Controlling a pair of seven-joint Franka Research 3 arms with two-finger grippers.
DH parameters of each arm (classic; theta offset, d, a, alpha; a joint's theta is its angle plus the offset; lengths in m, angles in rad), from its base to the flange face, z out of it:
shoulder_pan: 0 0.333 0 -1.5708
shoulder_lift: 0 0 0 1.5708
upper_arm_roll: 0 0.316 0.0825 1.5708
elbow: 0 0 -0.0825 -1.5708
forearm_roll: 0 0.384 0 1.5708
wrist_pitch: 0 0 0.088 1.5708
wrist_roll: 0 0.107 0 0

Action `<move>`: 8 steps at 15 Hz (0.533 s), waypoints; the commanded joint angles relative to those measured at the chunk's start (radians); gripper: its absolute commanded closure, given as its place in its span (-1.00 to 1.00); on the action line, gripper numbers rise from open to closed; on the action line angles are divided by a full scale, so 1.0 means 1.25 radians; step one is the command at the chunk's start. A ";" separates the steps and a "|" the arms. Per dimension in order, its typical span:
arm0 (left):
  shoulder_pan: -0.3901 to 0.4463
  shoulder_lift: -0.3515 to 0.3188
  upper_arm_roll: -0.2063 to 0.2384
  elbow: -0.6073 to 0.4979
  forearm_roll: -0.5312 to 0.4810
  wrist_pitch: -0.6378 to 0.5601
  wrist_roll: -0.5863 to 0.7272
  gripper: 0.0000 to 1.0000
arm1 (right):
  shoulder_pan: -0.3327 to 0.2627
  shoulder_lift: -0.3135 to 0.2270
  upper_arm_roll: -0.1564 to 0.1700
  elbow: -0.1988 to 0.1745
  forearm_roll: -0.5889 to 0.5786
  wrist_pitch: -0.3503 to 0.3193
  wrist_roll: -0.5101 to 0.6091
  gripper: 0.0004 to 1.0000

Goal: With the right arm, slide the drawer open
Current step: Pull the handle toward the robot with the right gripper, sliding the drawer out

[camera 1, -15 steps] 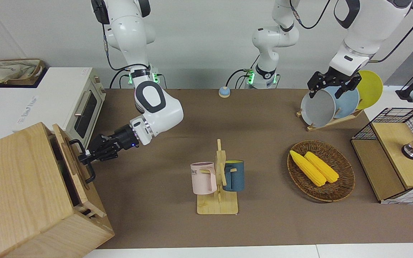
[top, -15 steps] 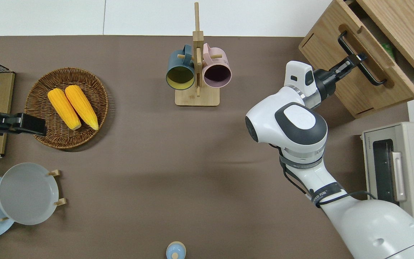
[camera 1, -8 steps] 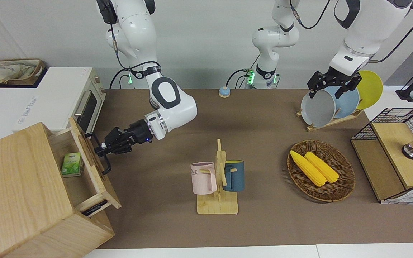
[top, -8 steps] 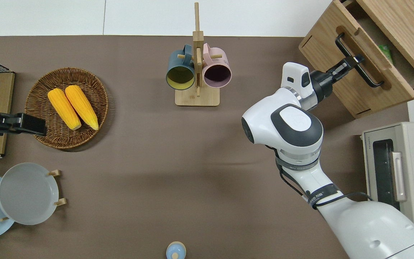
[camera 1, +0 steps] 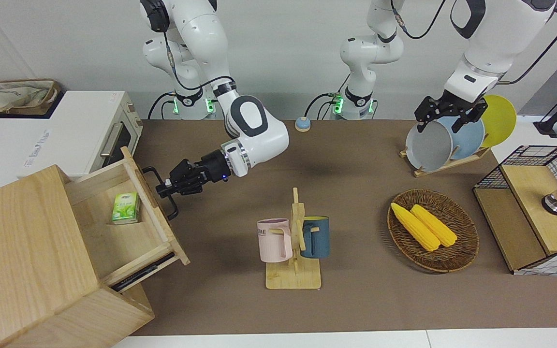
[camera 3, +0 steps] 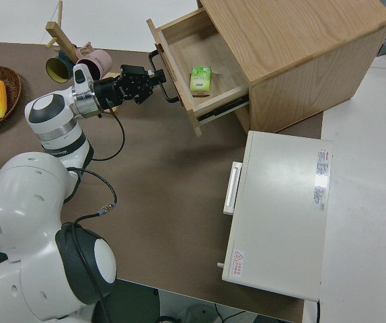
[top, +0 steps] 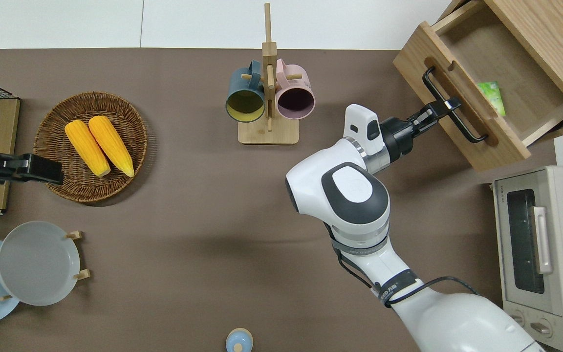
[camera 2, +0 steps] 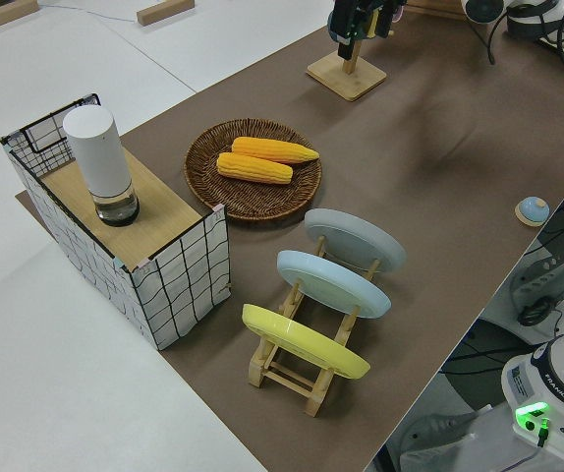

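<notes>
The light-wood drawer (camera 1: 114,241) stands pulled well out of the pale wooden cabinet (camera 1: 22,251) at the right arm's end of the table. My right gripper (camera 1: 163,186) is shut on the drawer's black loop handle (camera 1: 172,208), near the handle's middle. The overhead view shows the gripper (top: 445,104) on the handle (top: 467,128) and the open drawer (top: 501,63). The right side view shows the gripper (camera 3: 154,75) and the drawer (camera 3: 210,101) too. A small green carton (camera 1: 125,208) lies in the drawer. My left arm is parked.
A white toaster oven (camera 1: 114,140) stands beside the cabinet, nearer to the robots. A mug rack (camera 1: 294,241) with two mugs stands mid-table. A wicker basket (camera 1: 467,241) of corn, a plate rack (camera 1: 447,140) and a wire-mesh box (camera 1: 535,208) are at the left arm's end.
My right gripper has pulled the handle away from the cabinet. The drawer has slid from nearly shut to well open, and the green carton inside now shows.
</notes>
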State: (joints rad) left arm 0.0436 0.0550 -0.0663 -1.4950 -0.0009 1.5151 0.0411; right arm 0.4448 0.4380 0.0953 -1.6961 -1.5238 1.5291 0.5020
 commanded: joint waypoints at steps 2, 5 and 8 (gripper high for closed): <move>-0.005 -0.003 0.000 0.008 0.014 -0.014 -0.008 -0.99 | 0.061 0.001 0.002 0.012 0.049 -0.051 -0.010 1.00; -0.005 -0.002 0.000 0.008 0.014 -0.014 -0.008 -0.99 | 0.093 0.001 0.002 0.018 0.074 -0.082 -0.008 1.00; -0.005 -0.003 0.000 0.008 0.014 -0.014 -0.008 -0.99 | 0.117 0.004 0.002 0.036 0.090 -0.095 -0.010 1.00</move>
State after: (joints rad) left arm 0.0436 0.0550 -0.0663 -1.4950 -0.0009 1.5151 0.0411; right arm 0.5634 0.4380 0.0975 -1.6840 -1.4408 1.4356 0.5080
